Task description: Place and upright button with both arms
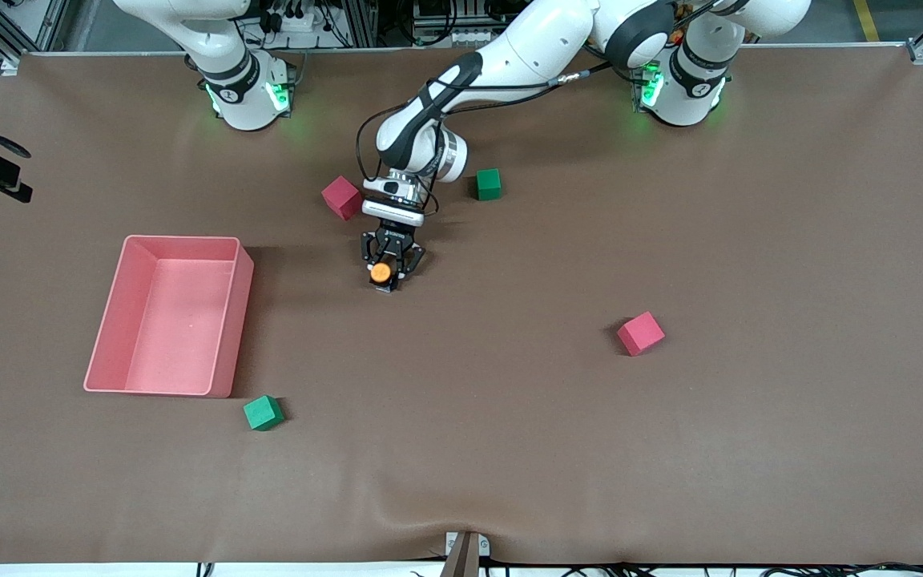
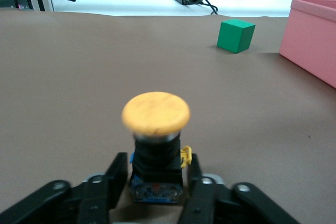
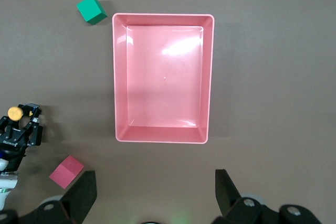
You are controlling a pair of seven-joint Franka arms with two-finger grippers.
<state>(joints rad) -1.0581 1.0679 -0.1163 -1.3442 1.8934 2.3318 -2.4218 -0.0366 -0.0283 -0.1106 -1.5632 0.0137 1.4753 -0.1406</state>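
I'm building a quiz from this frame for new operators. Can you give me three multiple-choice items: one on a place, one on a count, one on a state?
1. Where is the left claw?
A. Over the pink bin
B. At the button, mid-table
C. At the table's edge

2. How many green cubes are on the table?
A. One
B. Two
C. Four

3. How does the button stand?
A. Upright, orange cap on top
B. On its side
C. Cap down

Answers: B, its fingers flank the button's body; B, one near the bases, one beside the pink bin; A, the left wrist view shows it.

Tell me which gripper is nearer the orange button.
Left. The left gripper straddles the button, which stands upright on the table; the right gripper hangs open above the pink bin.
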